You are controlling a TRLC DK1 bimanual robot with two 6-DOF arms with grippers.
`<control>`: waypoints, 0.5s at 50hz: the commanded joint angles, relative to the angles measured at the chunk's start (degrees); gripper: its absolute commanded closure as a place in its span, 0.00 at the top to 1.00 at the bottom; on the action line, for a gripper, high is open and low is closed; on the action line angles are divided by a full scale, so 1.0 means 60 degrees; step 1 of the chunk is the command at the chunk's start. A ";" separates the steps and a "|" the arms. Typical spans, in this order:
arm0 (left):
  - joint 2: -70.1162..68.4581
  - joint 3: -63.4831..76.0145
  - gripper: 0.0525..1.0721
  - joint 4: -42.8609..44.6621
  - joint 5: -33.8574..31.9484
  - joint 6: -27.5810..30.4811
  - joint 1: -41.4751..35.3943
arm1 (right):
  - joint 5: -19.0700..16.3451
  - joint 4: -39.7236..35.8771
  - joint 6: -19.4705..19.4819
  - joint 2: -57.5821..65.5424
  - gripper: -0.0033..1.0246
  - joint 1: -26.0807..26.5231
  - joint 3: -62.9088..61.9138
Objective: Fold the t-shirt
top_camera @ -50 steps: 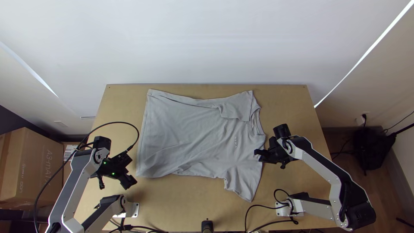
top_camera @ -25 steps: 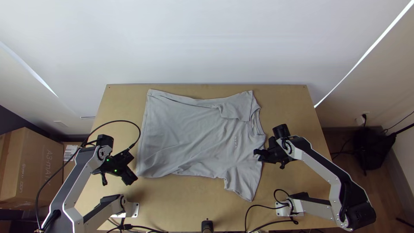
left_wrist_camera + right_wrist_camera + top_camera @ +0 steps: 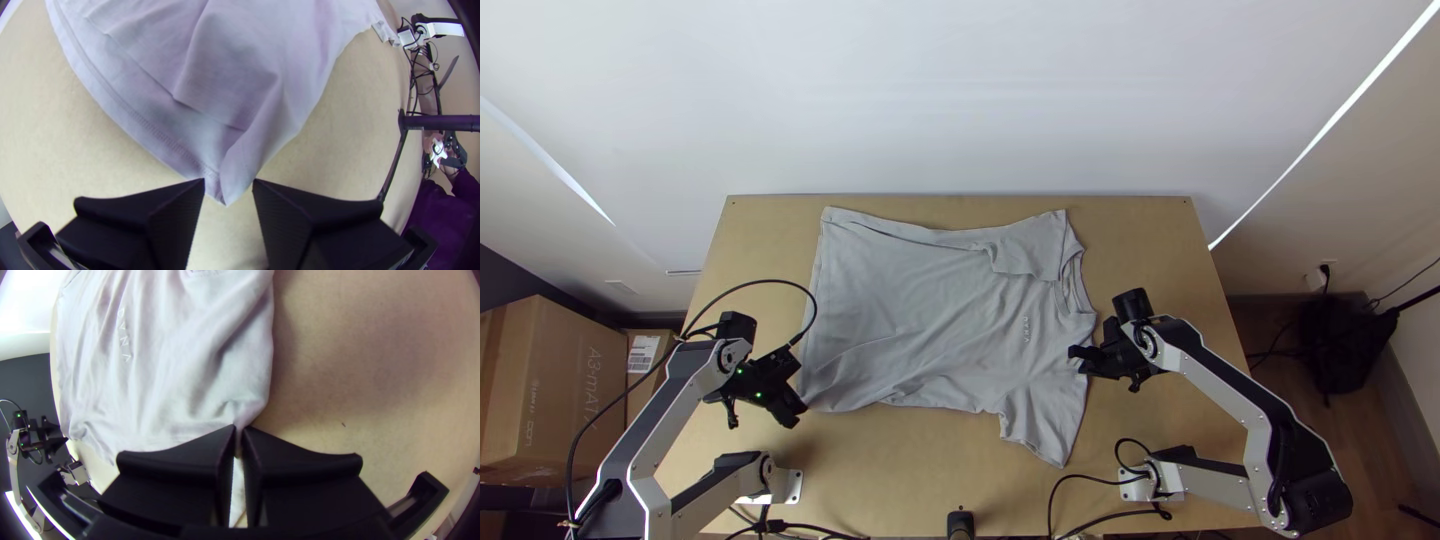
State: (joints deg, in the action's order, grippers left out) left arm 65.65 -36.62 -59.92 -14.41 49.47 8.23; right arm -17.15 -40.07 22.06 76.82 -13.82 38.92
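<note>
Grey t-shirt (image 3: 920, 320) is spread on the wooden table (image 3: 1145, 240), judged light, limp, easily rucked; its shoulder (image 3: 250, 411) is pinched by the right gripper (image 3: 240, 428), and the hem corner (image 3: 227, 192), flanked by the opened left gripper (image 3: 229, 181), is best gripped through both layers.

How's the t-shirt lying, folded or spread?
Spread: the t-shirt lies wrinkled, its hem and collar at opposite ends, one sleeve pointing toward the near edge of the table.

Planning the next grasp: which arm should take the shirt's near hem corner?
Left gripper, likely: it's open, with that hem corner between its fingers; the right gripper pinches the shirt near the shoulder.
</note>
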 commanded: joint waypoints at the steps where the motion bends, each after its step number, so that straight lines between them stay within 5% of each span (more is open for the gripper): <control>1: 0.0162 0.0244 0.32 0.0041 -0.0161 -0.0101 -0.0112 | 0.0075 -0.0001 0.0146 -0.0161 0.03 -0.0040 -0.0260; 4: 0.0162 0.0303 0.32 0.0128 -0.0190 -0.0101 -0.0141 | 0.0075 -0.0001 0.0146 -0.0205 0.03 -0.0040 -0.0260; 8: 0.0162 0.0361 0.02 0.0304 -0.0205 -0.0130 -0.0141 | 0.0075 -0.0030 0.0146 -0.0352 0.03 0.0019 -0.0246; 18: 0.0177 -0.0269 0.03 0.0744 -0.0425 -0.0204 0.0679 | 0.0060 -0.0059 0.0351 -0.0981 0.03 0.0590 0.0076; 25: 0.0543 -0.1206 0.03 0.1652 -0.0571 -0.1478 0.1119 | 0.0060 -0.0045 0.0424 -0.1582 0.03 0.1132 0.0487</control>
State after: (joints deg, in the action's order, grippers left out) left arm 67.00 -39.18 -52.64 -16.88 45.65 13.28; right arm -17.21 -40.14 23.00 70.26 -9.19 39.16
